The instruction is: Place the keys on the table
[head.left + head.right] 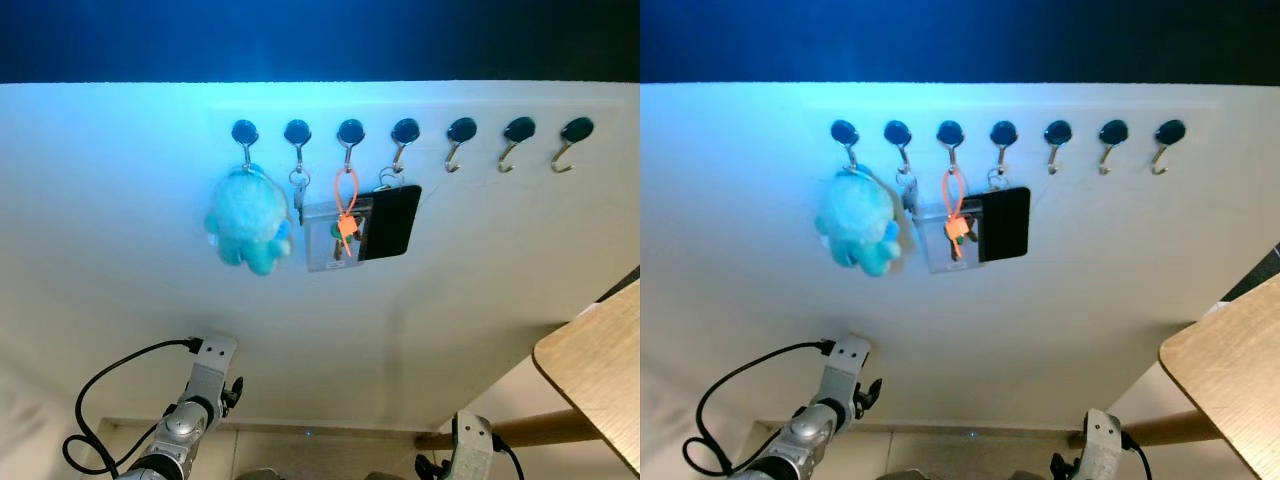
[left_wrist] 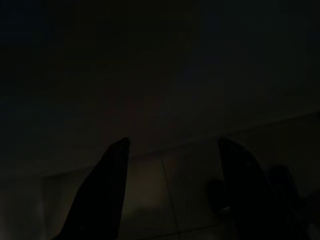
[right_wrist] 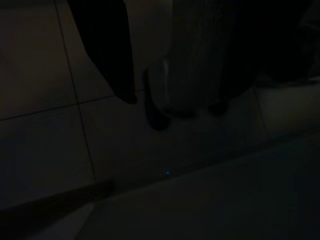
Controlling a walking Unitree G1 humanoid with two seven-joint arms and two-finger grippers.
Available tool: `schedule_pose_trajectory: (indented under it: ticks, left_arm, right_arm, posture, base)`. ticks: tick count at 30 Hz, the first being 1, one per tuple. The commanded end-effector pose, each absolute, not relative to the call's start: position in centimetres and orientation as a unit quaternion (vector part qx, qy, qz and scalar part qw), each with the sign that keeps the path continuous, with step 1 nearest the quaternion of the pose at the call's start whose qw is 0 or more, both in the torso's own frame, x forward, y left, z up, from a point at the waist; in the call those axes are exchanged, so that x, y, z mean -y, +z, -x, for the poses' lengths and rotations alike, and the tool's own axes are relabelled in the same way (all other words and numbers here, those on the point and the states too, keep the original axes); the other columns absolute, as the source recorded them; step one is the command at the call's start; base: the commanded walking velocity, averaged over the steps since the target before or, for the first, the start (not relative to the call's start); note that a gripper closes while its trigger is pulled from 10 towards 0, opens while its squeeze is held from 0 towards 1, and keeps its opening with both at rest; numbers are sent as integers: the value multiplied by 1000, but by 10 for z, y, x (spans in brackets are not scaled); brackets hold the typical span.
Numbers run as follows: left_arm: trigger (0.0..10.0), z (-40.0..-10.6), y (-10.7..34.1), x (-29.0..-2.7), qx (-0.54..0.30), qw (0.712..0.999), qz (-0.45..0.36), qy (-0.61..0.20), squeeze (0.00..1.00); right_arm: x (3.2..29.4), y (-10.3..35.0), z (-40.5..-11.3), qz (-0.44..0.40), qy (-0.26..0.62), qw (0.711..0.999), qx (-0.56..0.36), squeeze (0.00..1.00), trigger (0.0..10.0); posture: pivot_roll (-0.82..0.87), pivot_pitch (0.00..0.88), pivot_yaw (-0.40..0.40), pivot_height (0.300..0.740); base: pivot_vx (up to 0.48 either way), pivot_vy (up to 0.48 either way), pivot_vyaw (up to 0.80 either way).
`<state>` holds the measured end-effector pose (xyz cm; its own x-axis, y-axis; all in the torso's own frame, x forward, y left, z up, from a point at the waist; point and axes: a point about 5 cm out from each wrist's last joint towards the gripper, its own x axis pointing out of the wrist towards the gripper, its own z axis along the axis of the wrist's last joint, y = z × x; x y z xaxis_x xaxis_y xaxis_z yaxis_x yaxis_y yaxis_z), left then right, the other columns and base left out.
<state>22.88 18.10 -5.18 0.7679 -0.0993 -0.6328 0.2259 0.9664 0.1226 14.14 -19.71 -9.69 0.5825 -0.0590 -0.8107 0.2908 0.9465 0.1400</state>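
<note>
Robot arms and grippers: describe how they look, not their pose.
The left arm is silver metal with rounded joints, a pale boxy end piece and a black cable looping out from it. The right arm is silver too, with black fittings. The left gripper has two long, flat black fingers.

Plush toy (image 1: 247,220) and card holder (image 1: 372,225) crowd the keys (image 1: 299,187); hooks (image 1: 519,141) rightward hang bare, table (image 1: 600,365) lower right

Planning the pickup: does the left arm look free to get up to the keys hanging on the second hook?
Probably yes. The keys hang in the open on the wall, between the blue plush and a clear card holder. The left arm sits low below them, with bare wall between.
</note>
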Motion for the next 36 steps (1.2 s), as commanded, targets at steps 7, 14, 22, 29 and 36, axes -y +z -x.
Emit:
schedule_pose_trajectory:
  ticks: [7, 14, 22, 29, 36]
  left_arm:
    - [10000, -226, -52, -187, -327, 936, -100, -81, 20]
    - [10000, -227, -52, -186, -327, 936, -95, -82, 24]
    - [10000, -224, -55, -190, -342, 934, -83, -57, 24]
    - [10000, -220, -56, -199, -349, 936, -41, -11, 39]
    - [10000, -220, -56, -199, -347, 937, -30, -5, 27]
  right_arm:
    - [192, -98, -140, -134, -97, 878, -449, 0, 10000]
    - [193, -99, -139, -133, -97, 877, -450, 0, 10000]
    - [195, -98, -139, -124, -100, 880, -447, 0, 10000]
    - [200, -94, -145, -115, -98, 887, -436, 0, 10000]
    - [202, -94, -146, -111, -90, 888, -437, 0, 10000]
  posture:
    - [23, 60, 34, 740]
    - [22, 60, 33, 740]
    - [15, 60, 31, 740]
    - [12, 60, 20, 740]
    - [18, 64, 7, 740]
  base:
    - [0, 0, 0]
    - [0, 0, 0]
    - [0, 0, 0]
    - [0, 0, 0]
    - [0, 0, 0]
